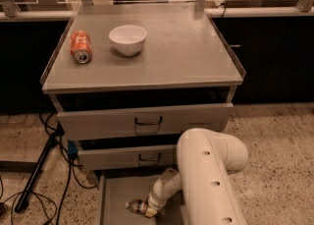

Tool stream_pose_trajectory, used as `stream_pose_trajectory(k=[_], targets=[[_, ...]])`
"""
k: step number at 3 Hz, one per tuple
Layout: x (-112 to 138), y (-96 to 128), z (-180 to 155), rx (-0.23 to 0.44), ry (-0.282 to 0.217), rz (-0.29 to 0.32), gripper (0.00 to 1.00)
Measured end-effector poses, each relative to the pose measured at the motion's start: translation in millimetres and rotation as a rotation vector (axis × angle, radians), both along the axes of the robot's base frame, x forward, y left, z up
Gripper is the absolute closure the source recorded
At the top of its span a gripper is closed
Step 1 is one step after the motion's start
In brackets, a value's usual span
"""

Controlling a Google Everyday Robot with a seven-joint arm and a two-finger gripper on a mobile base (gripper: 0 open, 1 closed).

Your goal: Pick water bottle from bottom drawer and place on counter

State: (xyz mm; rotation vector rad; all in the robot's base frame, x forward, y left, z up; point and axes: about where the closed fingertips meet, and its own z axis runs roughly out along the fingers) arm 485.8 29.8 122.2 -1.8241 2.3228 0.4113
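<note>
The water bottle (pixel 135 206) lies on its side on the floor of the open bottom drawer (pixel 117 192), near the bottom edge of the view. My gripper (pixel 149 211) is down in the drawer at the bottle's right end, reaching in on the white arm (pixel 208 175). The arm's wrist hides part of the bottle and the right side of the drawer. The counter (pixel 181 52) is the flat grey top of the cabinet above.
An orange soda can (pixel 81 47) lies on the counter's left side beside a white bowl (pixel 127 39). Two drawer fronts with black handles (pixel 148 121) stand above the open drawer. Cables and a black stand leg (pixel 37 170) lie on the floor at left.
</note>
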Motion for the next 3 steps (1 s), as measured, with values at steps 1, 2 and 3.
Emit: stream_pose_trajectory(k=[1, 2, 3], targets=[[0.0, 0.0, 0.0, 0.000, 0.000, 0.000, 0.97], [0.4, -0.8, 2.6, -0.001, -0.001, -0.003, 1.00], [2.0, -4.5, 14.4, -0.005, -0.005, -0.015, 1.00]])
